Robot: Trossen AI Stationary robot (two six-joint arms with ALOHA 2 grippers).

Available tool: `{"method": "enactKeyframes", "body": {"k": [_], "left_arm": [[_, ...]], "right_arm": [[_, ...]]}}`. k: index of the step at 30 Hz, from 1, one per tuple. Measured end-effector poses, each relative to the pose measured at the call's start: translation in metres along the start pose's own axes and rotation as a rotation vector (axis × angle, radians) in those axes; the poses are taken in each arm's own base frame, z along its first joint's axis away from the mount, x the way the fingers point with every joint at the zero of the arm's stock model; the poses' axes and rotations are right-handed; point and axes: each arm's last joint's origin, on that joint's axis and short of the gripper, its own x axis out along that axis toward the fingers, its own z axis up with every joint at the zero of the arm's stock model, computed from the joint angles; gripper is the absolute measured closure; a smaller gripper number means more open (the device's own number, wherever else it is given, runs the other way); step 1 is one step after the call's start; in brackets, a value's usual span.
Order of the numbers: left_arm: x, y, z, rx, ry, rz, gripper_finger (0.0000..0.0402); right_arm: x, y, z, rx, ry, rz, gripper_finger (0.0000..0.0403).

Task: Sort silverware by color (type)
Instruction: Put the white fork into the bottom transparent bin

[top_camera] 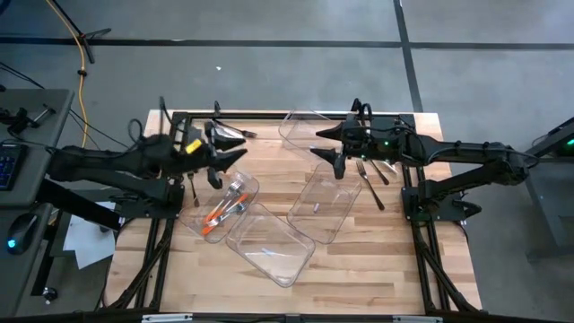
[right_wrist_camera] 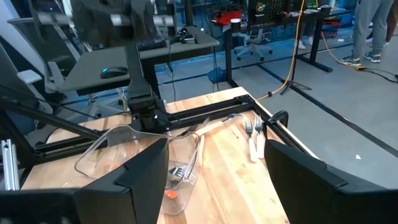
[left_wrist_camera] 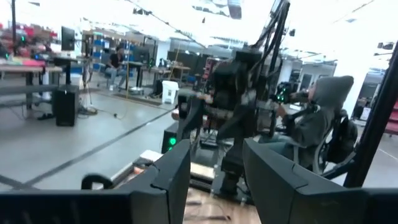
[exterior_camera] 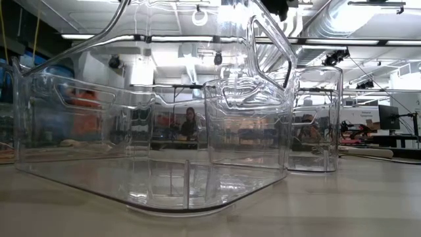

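Note:
Orange-handled silverware point(top_camera: 218, 215) lies in a clear bin point(top_camera: 204, 226) at the table's left, its metal heads point(right_wrist_camera: 180, 174) toward the far side. White-handled forks point(right_wrist_camera: 254, 138) lie flat on the wood near the far left corner. Black pieces point(top_camera: 369, 172) lie on the table under the right arm. My left gripper point(top_camera: 235, 148) hangs open above the far end of the orange bin, pointing level toward the right arm, nothing between its fingers point(left_wrist_camera: 171, 171). My right gripper point(top_camera: 325, 146) hangs open above the middle bins, facing left, also with nothing between its fingers.
Three more clear bins stand on the wood: one near the front middle point(top_camera: 269, 244), one right of centre point(top_camera: 325, 205), one at the far edge point(top_camera: 303, 126). In the low view the bins point(exterior_camera: 151, 131) fill the picture. People sit at desks beyond the table.

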Motion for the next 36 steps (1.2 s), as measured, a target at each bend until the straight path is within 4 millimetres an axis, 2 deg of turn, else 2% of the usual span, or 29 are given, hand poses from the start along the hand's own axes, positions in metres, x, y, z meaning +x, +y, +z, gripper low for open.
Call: {"method": "enactKeyframes", "body": {"k": [3,16,19,23,27,32,36], "left_arm": [[0.002,0.000,-0.006,-0.025,-0.009,-0.001,0.0266],[0.001,0.000,-0.004,-0.018,-0.019,-0.002,0.0266],[0.000,0.000,-0.004,-0.028,-0.020,-0.002,0.0266],[0.001,0.000,-0.004,-0.043,-0.019,-0.002,0.0266],[0.001,0.001,-0.004,-0.041,-0.015,-0.001,0.0266],[0.001,0.001,-0.005,-0.043,-0.012,0.000,0.0266],[0.001,0.001,-0.005,-0.043,-0.012,0.000,0.0266]], "right_arm": [[-0.005,0.000,0.003,0.002,-0.015,0.002,0.0153],[-0.011,-0.001,0.007,0.031,-0.036,0.001,0.0153],[-0.011,-0.005,0.006,0.132,-0.046,-0.127,0.0153],[-0.019,-0.029,0.004,0.230,0.052,-0.381,0.0153],[-0.036,-0.058,0.004,0.342,0.216,-0.590,0.0153],[-0.059,-0.091,-0.014,0.436,0.440,-0.831,0.0153],[-0.065,-0.107,-0.031,0.460,0.632,-0.938,0.0153]]}}
